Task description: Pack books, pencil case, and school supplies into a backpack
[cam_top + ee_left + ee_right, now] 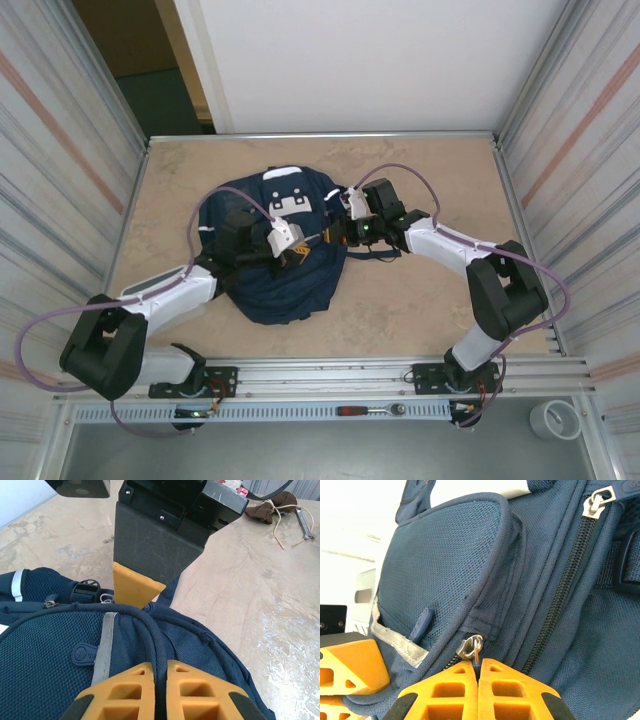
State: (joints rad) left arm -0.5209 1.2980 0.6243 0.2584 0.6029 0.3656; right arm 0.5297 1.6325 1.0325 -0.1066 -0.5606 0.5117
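Working the zip on the backpack (pixel 285 285), lying mid-table. Pinching the zip pull (pixel 472 647) with right gripper (pixel 478 669), jaws fully closed, at its 3 o'clock edge. Clamping a dark cord (pixel 150 625) on its top with left gripper (pixel 156 672), jaws nearly closed, toward 9 o'clock from there. Opening or closing: cannot tell. Next, probably: brace with the cord, drag the pull along its track without slipping. Counted: one backpack, two grippers, two sliders, with the second slider (pixel 594 502) at 1 o'clock from the held one.
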